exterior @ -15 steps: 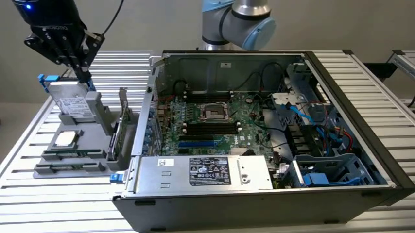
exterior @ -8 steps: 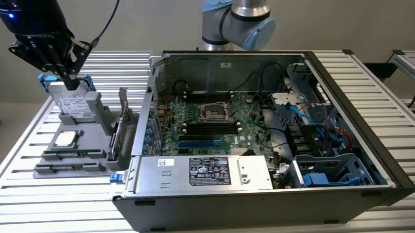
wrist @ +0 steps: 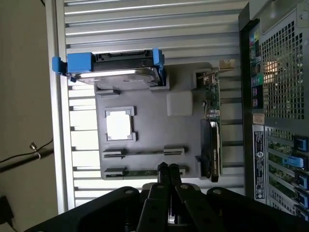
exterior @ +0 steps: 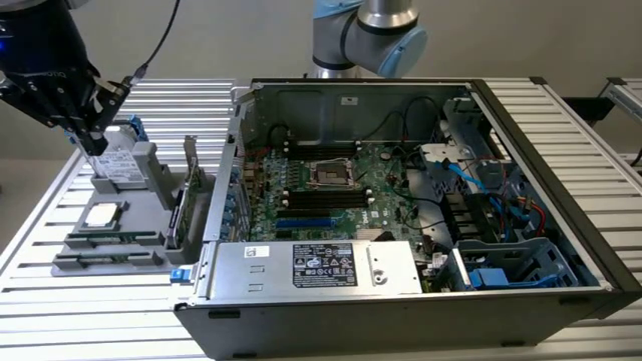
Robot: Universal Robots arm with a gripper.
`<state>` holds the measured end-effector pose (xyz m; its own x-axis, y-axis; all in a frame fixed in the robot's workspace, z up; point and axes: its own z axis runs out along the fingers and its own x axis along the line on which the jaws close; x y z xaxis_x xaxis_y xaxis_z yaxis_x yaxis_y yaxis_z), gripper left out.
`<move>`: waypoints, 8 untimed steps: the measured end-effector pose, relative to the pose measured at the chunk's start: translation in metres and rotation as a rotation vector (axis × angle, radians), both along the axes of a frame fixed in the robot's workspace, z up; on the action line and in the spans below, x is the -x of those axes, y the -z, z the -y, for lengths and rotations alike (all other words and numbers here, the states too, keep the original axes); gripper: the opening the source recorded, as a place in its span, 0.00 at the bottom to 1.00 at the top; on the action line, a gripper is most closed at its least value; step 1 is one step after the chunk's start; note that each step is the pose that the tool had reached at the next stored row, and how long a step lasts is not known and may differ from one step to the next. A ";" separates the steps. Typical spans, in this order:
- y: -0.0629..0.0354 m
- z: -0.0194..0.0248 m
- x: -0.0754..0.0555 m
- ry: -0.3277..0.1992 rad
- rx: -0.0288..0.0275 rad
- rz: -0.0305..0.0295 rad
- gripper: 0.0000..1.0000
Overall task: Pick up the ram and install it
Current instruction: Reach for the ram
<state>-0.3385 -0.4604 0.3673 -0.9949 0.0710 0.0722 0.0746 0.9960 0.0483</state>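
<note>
Black tool point(wrist: 168, 167) closed, ram point(wrist: 142, 172) in grey tray point(wrist: 149, 130), power-supply label point(exterior: 324, 265) illegible

Gripper point(wrist: 168, 170): black fingers, smooth, faint sheen. Beneath it, tray point(wrist: 149, 125) of matt grey moulded plastic. Ram point(wrist: 140, 172), near the fingertips: dull dark-green board. Hard drive point(wrist: 118, 72), farther off: bright bare metal, glossy blue plastic rails. Processor point(wrist: 119, 125): pale satin metal lid. Table point(exterior: 101, 316): ribbed aluminium, silvery. Well away from the gripper, case point(exterior: 401, 327): matt black shell, grey sheet metal inside. Power supply point(exterior: 225, 274): dull galvanised-looking metal, paper label.
</note>
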 end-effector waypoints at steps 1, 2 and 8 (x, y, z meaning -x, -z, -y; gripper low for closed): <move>0.0015 0.0023 0.000 0.000 0.0000 -0.0067 0.10; 0.0031 0.0043 0.000 -0.001 -0.0002 -0.0132 0.10; 0.0125 0.0116 0.002 -0.014 0.0001 -0.0498 0.10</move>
<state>-0.3402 -0.4720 0.3548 -0.9909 0.0570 0.1216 0.0629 0.9970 0.0447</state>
